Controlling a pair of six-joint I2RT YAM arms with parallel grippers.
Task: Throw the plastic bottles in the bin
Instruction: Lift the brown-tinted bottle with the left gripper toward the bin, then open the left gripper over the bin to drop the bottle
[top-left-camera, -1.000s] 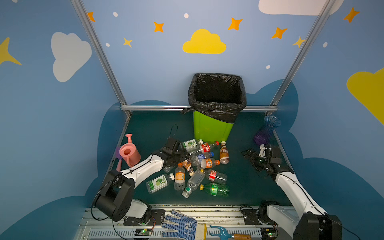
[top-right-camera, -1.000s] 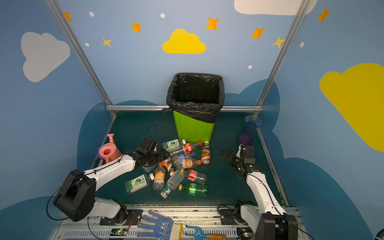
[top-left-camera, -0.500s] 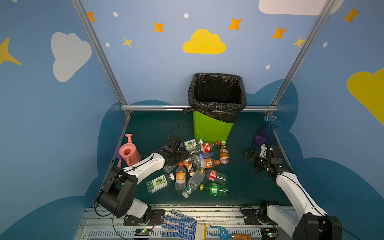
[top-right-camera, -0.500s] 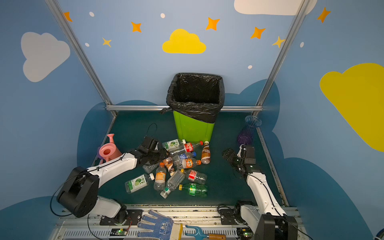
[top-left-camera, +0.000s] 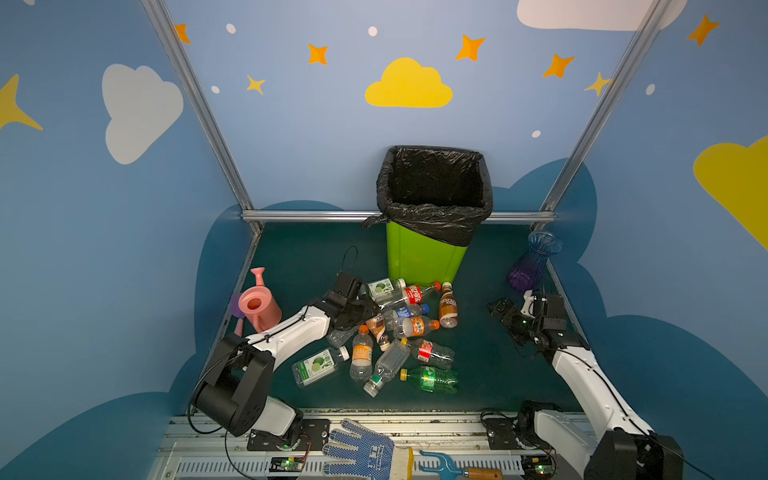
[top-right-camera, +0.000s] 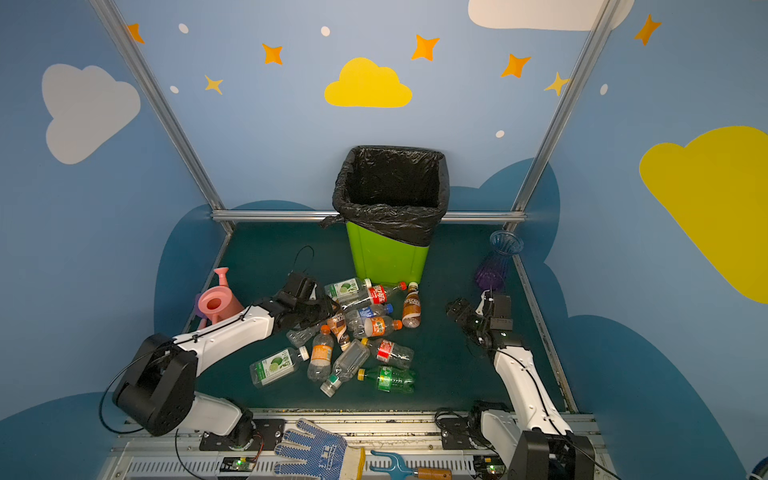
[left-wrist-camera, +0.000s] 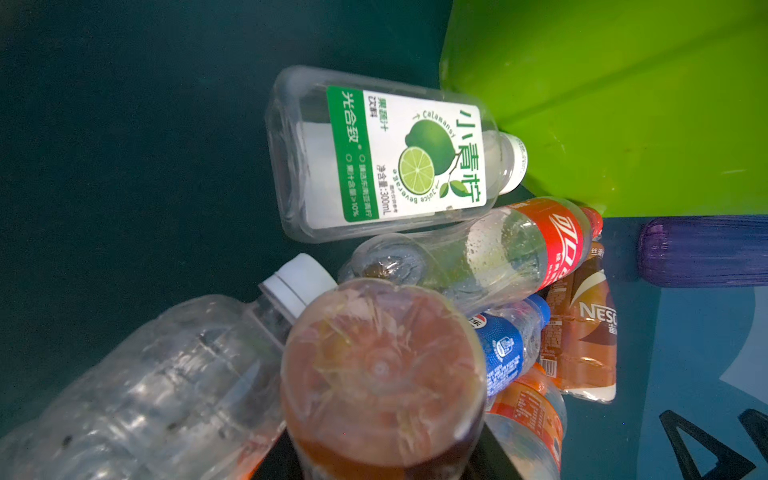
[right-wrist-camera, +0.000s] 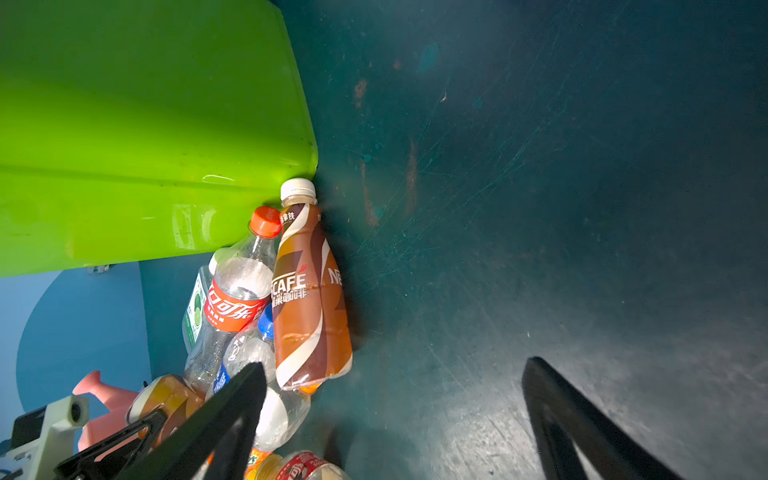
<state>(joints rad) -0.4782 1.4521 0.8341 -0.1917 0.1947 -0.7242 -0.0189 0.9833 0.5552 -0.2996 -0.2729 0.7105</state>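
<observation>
The plastic bottles (top-left-camera: 415, 326) lie heaped mid-tabletop (top-left-camera: 490, 374). The left gripper (top-left-camera: 365, 313) sits at the pile's 9 o'clock edge, with a brown-labelled bottle (left-wrist-camera: 380, 370) base-on right at its camera. Its fingers are hidden, so no telling whether they're pinching it. The right gripper (right-wrist-camera: 395, 415) hangs at 3 o'clock, fingers spread wide on nothing. Probably smartest to get a firm hold, lift straight up clear of the neighbours, then swing to the bin (top-left-camera: 419, 257) at 12 o'clock.

Right gripper (right-wrist-camera: 395, 368), 2 fingers (right-wrist-camera: 232, 415) spread wide, faces brown bottle (right-wrist-camera: 309, 307) beside bin (right-wrist-camera: 145, 145).
</observation>
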